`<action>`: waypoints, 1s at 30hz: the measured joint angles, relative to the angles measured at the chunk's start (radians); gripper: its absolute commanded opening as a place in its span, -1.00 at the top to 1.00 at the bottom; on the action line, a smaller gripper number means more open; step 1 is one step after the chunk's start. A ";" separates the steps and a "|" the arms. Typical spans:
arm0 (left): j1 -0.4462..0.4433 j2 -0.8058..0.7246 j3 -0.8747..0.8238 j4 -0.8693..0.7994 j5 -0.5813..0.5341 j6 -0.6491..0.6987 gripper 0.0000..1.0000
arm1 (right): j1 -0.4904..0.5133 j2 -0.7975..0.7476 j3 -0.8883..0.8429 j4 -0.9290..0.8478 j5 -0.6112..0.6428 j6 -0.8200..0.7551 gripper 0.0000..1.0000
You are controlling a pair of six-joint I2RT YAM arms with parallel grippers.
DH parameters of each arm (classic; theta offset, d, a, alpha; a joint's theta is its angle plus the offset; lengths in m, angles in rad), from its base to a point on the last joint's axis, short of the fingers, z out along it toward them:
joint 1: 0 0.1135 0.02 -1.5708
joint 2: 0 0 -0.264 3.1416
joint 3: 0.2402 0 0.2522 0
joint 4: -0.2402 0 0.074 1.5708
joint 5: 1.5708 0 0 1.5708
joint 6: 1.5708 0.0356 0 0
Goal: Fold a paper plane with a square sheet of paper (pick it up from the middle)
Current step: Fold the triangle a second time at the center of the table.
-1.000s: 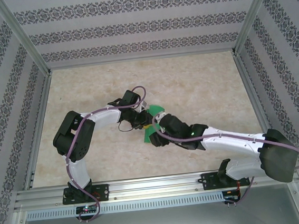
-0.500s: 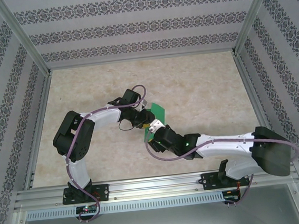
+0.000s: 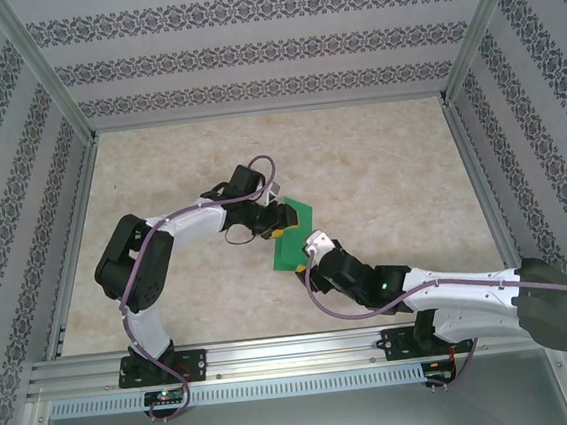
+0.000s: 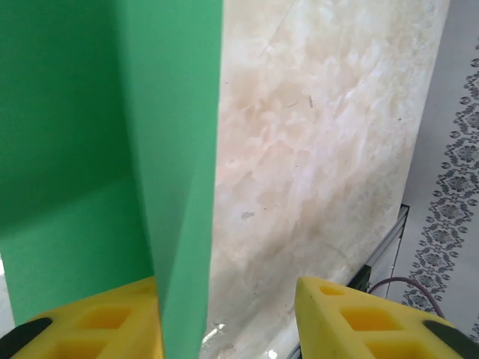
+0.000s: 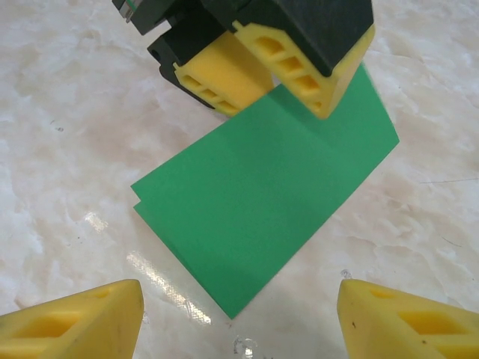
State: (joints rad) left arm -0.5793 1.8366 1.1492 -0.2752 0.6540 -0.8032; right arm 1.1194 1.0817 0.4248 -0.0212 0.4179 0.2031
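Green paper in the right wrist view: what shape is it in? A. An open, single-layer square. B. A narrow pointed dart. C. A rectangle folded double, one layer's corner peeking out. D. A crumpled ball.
C. The green paper sheet is between the left gripper's fingers as a plain rectangle, and at its left end a second layer's corner is slightly offset from the first.
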 measured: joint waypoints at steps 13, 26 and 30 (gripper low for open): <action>0.000 -0.009 0.000 0.039 0.035 -0.022 0.06 | 0.000 0.136 0.077 0.018 -0.032 -0.035 -0.46; 0.000 0.003 0.000 0.043 0.045 -0.022 0.06 | 0.011 0.366 0.274 -0.071 0.030 -0.037 -0.34; 0.000 0.004 0.000 0.043 0.045 -0.022 0.06 | 0.011 0.371 0.289 -0.116 0.056 -0.014 -0.12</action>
State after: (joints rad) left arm -0.5793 1.8404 1.1496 -0.2321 0.6987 -0.8249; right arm 1.1305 1.4525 0.7139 -0.1371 0.4736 0.1894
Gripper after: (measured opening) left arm 0.468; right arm 0.613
